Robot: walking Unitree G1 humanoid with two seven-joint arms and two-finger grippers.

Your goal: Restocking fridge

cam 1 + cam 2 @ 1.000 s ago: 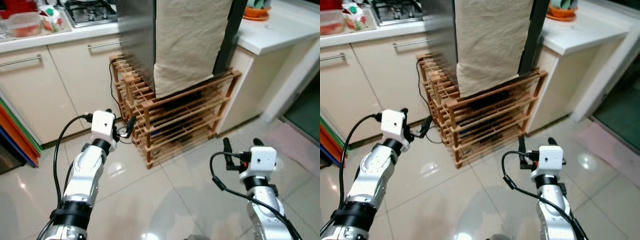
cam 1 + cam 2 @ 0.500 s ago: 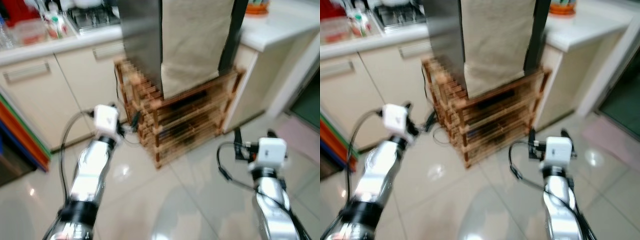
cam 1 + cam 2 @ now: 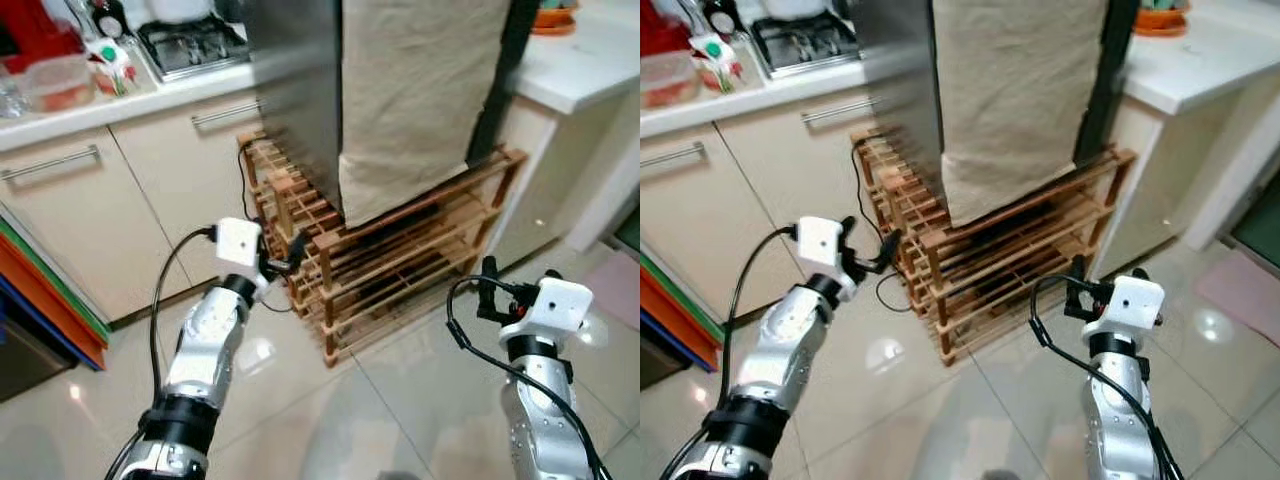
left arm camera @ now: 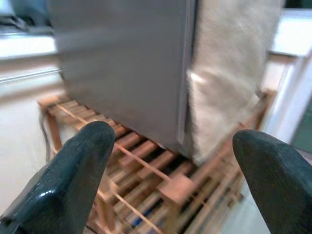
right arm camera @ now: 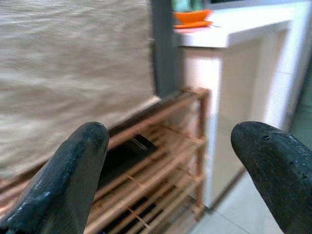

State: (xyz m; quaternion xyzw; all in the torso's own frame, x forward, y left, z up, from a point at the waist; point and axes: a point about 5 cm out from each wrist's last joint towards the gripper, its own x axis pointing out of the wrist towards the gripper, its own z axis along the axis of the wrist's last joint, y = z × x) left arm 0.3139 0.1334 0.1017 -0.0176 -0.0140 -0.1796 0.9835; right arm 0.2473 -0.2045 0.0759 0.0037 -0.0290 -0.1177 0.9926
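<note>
While both the left hand (image 3: 283, 252) and right hand (image 3: 503, 280) hover spread and empty, the cloth-draped fridge (image 3: 300, 90) perched on its wooden rack (image 3: 400, 265) could wobble if bumped.

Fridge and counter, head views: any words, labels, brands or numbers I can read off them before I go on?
No text can be read.
Fridge: bare grey side, no badge or label showing; a beige cloth covers its front.
Packet on the counter by the stove: printed in red and green, too small and blurred to read.
Clear food container: no label that I can make out.
</note>
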